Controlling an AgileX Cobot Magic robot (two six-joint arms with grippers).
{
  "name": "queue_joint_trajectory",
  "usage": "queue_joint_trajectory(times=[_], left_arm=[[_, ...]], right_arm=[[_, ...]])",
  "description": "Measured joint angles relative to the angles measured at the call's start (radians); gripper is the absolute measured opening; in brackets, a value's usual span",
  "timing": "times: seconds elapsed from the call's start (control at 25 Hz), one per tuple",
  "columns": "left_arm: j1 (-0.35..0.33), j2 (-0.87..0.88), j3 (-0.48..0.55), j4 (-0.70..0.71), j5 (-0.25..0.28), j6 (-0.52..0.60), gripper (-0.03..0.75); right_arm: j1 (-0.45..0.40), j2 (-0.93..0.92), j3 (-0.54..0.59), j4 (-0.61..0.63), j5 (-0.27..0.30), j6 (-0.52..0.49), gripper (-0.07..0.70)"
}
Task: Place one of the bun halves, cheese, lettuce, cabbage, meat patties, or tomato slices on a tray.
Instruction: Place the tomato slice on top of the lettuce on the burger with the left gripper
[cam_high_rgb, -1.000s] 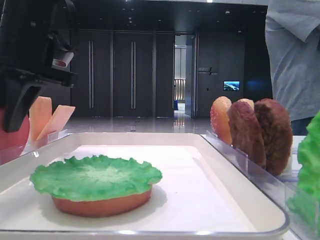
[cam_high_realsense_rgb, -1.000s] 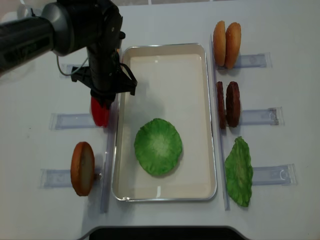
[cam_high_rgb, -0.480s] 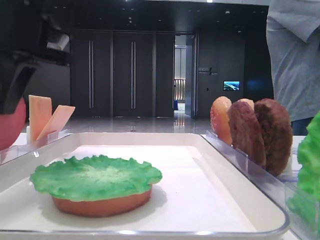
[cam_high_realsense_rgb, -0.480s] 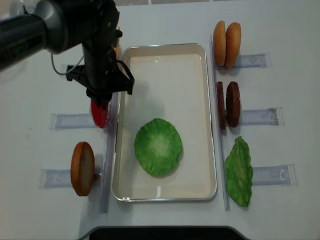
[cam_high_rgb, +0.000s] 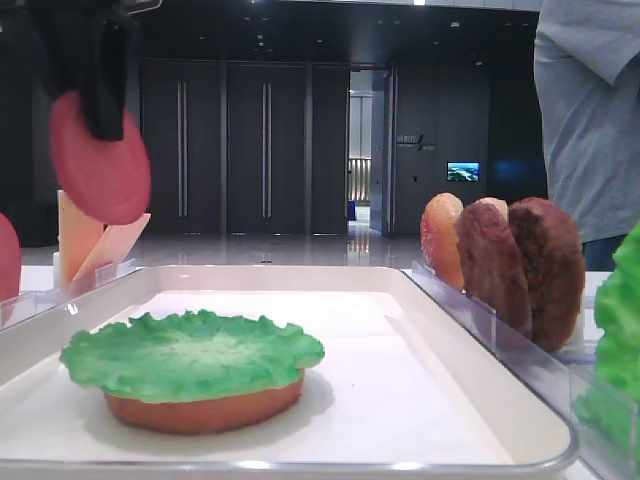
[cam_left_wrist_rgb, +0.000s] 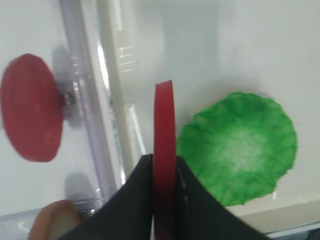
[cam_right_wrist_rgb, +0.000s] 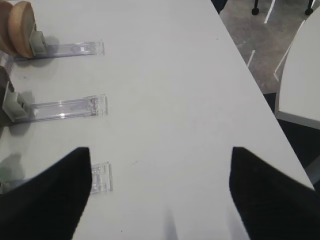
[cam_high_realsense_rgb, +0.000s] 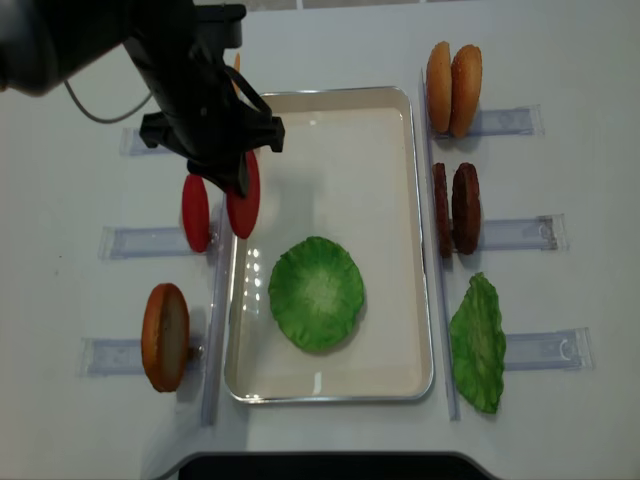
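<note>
Your left gripper (cam_high_realsense_rgb: 238, 183) now lifted clear of clear plastic holder (cam_high_realsense_rgb: 150, 241), jaws clamped on flat red tomato slice (cam_high_realsense_rgb: 243, 194), held on edge over left rim of white rectangular tray (cam_high_realsense_rgb: 330, 130). Second red slice (cam_high_realsense_rgb: 196, 212) stayed in holder. Next: carry onto ruffled green lettuce (cam_high_realsense_rgb: 316, 293). Right gripper idle, jaws apart, empty.

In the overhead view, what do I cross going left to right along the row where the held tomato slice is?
Standing tomato slice → tomato slice held by left gripper → tray → meat patties → clear holder.
</note>
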Motion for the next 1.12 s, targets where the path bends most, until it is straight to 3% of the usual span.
queue_joint_trajectory(times=[0.2,0.4,0.64,0.88,1.12], left_arm=[[0.000,-0.021,0.060,-0.225,-0.087,0.181,0.051],[0.000,-0.038,0.192,-0.468,-0.210,0.410,0.051],[-0.001,-0.039,0.346,-0.757,-0.301,0.704,0.051],[0.010,-0.040,0.443,-0.828,-0.349,0.793,0.051],[0.014,-0.040,0.470,-0.859,-0.387,0.834,0.051]], right_arm=[[0.000,0.000,0.000,0.000,0.000,0.000,0.539],[0.000,0.000,0.000,0.000,0.000,0.000,0.539],[0.000,0.000,0.000,0.000,0.000,0.000,0.539],[0.000,0.000,0.000,0.000,0.000,0.000,0.539],[0.000,0.000,0.000,0.000,0.000,0.000,0.539]])
